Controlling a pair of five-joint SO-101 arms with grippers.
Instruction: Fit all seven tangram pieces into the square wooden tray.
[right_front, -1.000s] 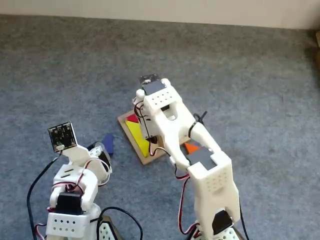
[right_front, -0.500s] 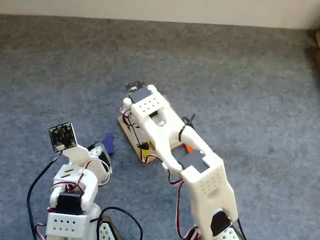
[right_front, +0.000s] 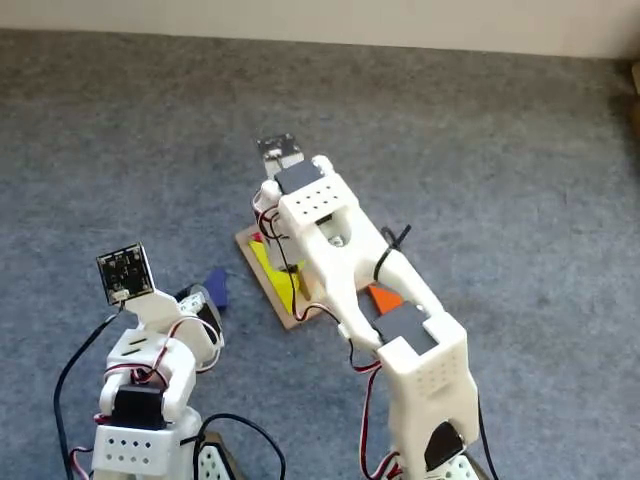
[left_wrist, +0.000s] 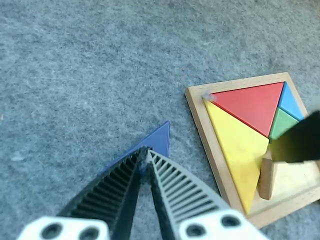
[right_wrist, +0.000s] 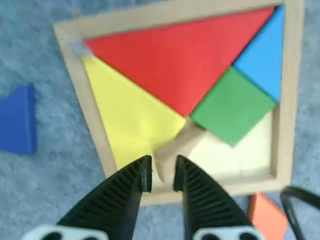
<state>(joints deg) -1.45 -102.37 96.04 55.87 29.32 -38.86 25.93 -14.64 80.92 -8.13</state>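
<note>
The square wooden tray (right_wrist: 290, 100) holds a red triangle (right_wrist: 175, 55), a yellow triangle (right_wrist: 130, 120), a light blue triangle (right_wrist: 262, 47) and a green square (right_wrist: 232, 105). A tan wood-coloured piece (right_wrist: 177, 145) stands tilted on edge in the tray's bare corner, and my right gripper (right_wrist: 162, 172) is closing on its end. In the high view the right arm (right_front: 320, 205) covers most of the tray (right_front: 268, 290). A dark blue triangle (left_wrist: 157, 140) lies on the carpet just past my shut left gripper (left_wrist: 146, 152). An orange piece (right_front: 383, 297) lies beside the tray.
Grey carpet surrounds the tray on all sides. The left arm's base (right_front: 140, 400) sits at the near left. A black cable (right_wrist: 300, 200) loops close to the orange piece (right_wrist: 265, 212). The tray (left_wrist: 197, 115) lies a short way from the dark blue triangle.
The right arm swung left over the tray, then came back right and reached a little farther out. The left arm and the dark blue triangle have stayed put.
</note>
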